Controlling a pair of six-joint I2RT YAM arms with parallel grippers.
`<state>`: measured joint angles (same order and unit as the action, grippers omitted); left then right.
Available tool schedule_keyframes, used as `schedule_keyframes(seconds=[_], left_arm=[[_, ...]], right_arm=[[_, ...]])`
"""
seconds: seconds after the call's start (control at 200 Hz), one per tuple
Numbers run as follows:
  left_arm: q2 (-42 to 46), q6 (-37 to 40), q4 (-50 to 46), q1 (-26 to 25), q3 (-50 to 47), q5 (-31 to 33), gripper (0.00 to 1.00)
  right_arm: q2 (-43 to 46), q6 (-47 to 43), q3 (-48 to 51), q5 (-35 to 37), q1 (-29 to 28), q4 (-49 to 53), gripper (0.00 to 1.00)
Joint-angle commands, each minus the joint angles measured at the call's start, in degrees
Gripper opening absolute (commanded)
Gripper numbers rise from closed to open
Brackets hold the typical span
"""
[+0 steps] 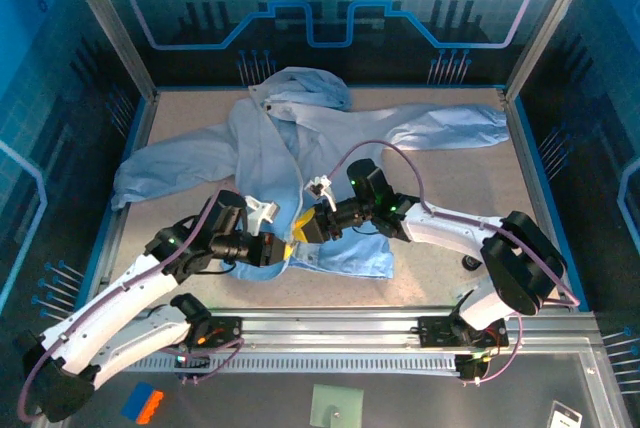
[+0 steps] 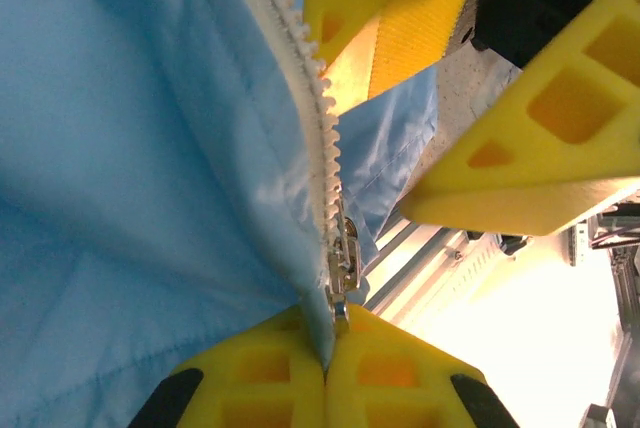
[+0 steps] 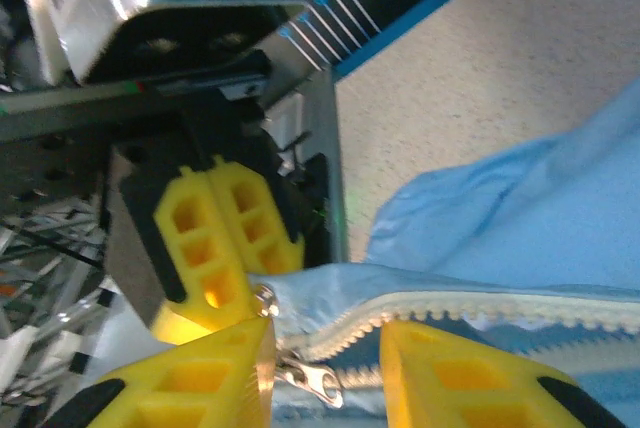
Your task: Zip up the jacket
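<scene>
Thin, crinkly cloth on the jacket (image 2: pixel 150 148), faint sheen. Above the left fingers (image 2: pixel 400 378), zipper teeth (image 2: pixel 315 128) of white matt plastic. At their tips, slider (image 2: pixel 341 258) of shiny metal. Fingers themselves yellow matt plastic. Speckled, rough-looking desk (image 3: pixel 480 78).

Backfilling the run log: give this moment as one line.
left jaws: shut on jacket hem | right jaws: open, straddling zipper slider | slider: near hem

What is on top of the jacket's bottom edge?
On the jacket: left gripper pinching the zipper at its end, right gripper open around the slider. Fabric beneath them is covered.
</scene>
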<state>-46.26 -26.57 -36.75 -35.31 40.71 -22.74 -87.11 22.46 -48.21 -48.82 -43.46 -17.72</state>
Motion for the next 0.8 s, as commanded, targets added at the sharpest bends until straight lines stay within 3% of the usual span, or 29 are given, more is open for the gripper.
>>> schedule_keyframes(seconds=[0.0, 0.795], left_arm=[[-0.7, 4.0, 0.1, 1.1, 1.8, -3.4, 0.00], [0.9, 3.4, 5.3, 5.2, 0.3, -8.5, 0.00]], right_arm=[[-1.2, 2.6, 1.2, -5.7, 0.0, -6.3, 0.34], [-3.0, 4.7, 2.6, -1.9, 0.9, -7.4, 0.46]])
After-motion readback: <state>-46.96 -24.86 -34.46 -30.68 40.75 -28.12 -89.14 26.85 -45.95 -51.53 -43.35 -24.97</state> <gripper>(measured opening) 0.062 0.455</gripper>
